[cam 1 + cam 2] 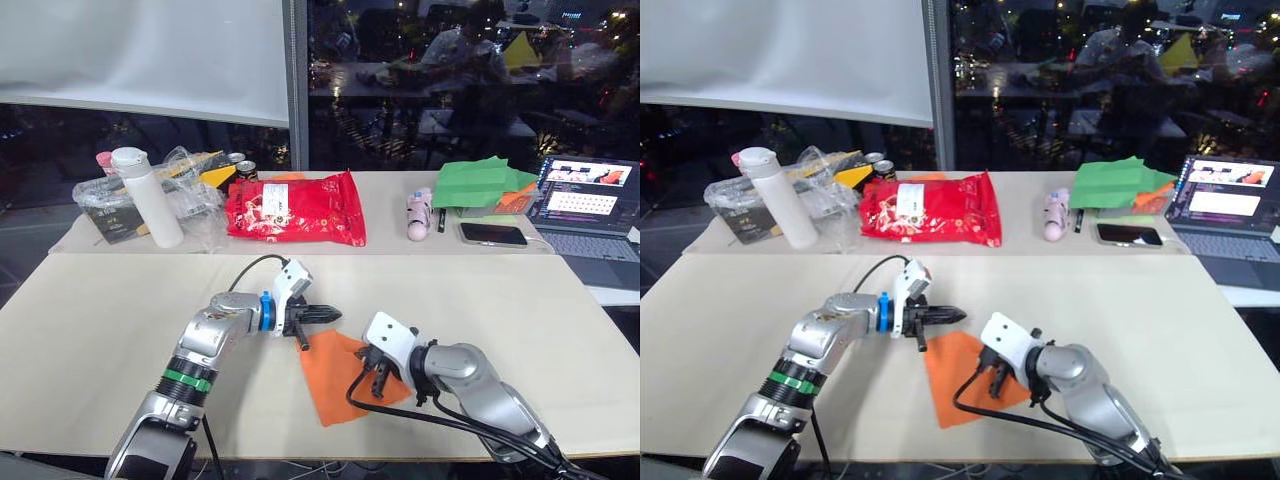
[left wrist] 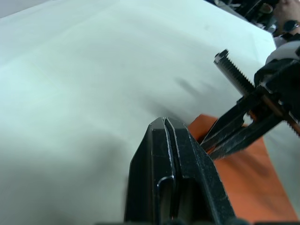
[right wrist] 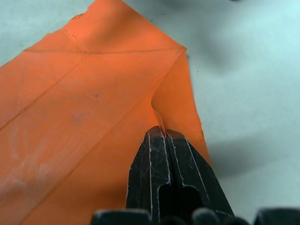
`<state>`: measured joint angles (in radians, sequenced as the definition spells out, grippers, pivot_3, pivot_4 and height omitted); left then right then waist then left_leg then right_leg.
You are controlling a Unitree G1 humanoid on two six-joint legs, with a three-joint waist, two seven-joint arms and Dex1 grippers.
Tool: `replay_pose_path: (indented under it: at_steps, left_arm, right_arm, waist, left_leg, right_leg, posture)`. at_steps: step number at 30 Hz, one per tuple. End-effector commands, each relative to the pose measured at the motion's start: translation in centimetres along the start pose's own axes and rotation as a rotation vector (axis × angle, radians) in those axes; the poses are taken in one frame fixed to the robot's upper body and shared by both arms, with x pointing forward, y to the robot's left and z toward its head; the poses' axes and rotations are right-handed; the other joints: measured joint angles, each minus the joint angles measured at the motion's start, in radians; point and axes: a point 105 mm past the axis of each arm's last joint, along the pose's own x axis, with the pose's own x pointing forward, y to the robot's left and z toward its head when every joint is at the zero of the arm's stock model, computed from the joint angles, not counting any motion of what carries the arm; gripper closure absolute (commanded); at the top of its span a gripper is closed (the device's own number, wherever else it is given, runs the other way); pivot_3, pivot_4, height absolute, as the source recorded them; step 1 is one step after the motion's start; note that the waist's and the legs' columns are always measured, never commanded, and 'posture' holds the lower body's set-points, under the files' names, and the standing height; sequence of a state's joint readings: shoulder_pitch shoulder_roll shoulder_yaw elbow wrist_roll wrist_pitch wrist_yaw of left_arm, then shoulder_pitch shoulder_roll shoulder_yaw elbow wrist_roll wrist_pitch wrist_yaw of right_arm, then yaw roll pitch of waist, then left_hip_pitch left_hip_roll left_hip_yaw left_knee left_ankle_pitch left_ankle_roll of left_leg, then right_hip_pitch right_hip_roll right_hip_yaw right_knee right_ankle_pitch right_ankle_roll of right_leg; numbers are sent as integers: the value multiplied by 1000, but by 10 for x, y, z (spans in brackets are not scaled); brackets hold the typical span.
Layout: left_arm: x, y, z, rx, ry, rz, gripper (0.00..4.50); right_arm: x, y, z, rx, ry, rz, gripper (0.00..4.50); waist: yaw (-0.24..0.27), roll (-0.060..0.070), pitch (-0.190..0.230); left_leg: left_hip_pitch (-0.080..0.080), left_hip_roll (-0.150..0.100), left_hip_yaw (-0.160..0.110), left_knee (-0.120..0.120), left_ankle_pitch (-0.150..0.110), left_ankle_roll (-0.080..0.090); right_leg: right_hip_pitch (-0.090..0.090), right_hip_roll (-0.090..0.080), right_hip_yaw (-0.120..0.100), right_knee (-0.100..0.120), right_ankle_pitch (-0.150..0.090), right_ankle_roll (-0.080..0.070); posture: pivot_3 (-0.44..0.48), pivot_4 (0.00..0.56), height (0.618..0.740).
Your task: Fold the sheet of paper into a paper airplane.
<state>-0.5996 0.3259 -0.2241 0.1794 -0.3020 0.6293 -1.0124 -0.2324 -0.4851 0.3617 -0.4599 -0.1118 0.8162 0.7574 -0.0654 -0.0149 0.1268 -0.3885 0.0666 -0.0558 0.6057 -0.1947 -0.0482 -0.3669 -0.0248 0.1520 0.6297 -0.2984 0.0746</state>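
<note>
The orange sheet of paper [image 1: 335, 385] lies creased and partly folded near the table's front edge, between my two grippers. My right gripper [image 1: 376, 382] rests on its right side. In the right wrist view its fingers [image 3: 159, 140] are shut, pinching a raised flap of the paper [image 3: 84, 117]. My left gripper [image 1: 330, 314] hovers just above the paper's far left corner, pointing right. It is shut with nothing in it, as the left wrist view [image 2: 165, 126] shows, with the paper [image 2: 248, 183] beyond its tip.
On the rear table stand a white bottle [image 1: 150, 195], a clear plastic bag of items [image 1: 110, 200], a red snack bag [image 1: 295, 208], a pink object [image 1: 419, 213], green folded paper [image 1: 480, 183], a phone [image 1: 492, 234] and a laptop [image 1: 590, 210].
</note>
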Motion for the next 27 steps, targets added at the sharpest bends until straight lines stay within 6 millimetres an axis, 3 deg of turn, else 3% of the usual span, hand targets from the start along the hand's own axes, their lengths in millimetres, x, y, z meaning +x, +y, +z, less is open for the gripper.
replay_pose_path:
  at_steps: [1, 7, 12, 16, 21, 23, 27]
  left_arm:
    - [10, -3, 2, 38, 15, -9, 4500]
    - [21, 5, -31, 56, 150, 55, 4500]
    - [30, 0, -53, -3, 151, 36, 4500]
    - [31, -1, -57, -9, 150, 36, 4500]
    - [29, 0, -59, -7, 154, 37, 4500]
    - [28, 0, -59, -7, 155, 39, 4500]
    - [26, 0, -59, -5, 156, 43, 4500]
  right_arm:
    - [5, 12, -4, 30, 19, 51, 4474]
    - [2, 3, -4, 13, 22, -8, 4474]
    - [-14, -2, -2, 64, -2, -9, 2946]
    - [-39, -10, 2, 74, -12, 5, 1615]
    - [-51, -33, 18, 129, -91, -51, 1615]
    - [-44, -44, 20, 167, -122, -102, 2188]
    - [-24, -42, 19, 222, -157, -100, 3502]
  waist:
    - [-2, 0, 0]
    - [-4, 0, 0]
    - [5, 0, -1]
    - [15, 0, 0]
    - [14, 0, 0]
    - [12, 0, -1]
    - [17, 0, -1]
  left_leg:
    - [0, 0, 0, 0, 0, 0]
    - [0, 0, 0, 0, 0, 0]
    - [-1, -1, 0, 0, 0, 0]
    - [-1, -1, 0, 0, 0, 0]
    - [0, 0, 0, 0, 0, 0]
    - [0, 0, 0, 0, 0, 0]
    - [-1, 0, 0, 0, 0, 0]
  right_leg:
    - [0, 0, 0, 0, 0, 0]
    - [0, 0, 0, 0, 0, 0]
    - [0, 0, 0, -1, 0, 0]
    - [0, -1, 0, -2, 0, 0]
    - [0, 0, 0, -1, 0, 0]
    - [0, 0, 0, -1, 0, 0]
    - [0, 0, 0, -2, 0, 0]
  posture:
    - [0, 150, 712]
    - [0, 150, 712]
    - [0, 150, 712]
    - [0, 150, 712]
    - [0, 150, 712]
    - [0, 150, 712]
    - [0, 150, 712]
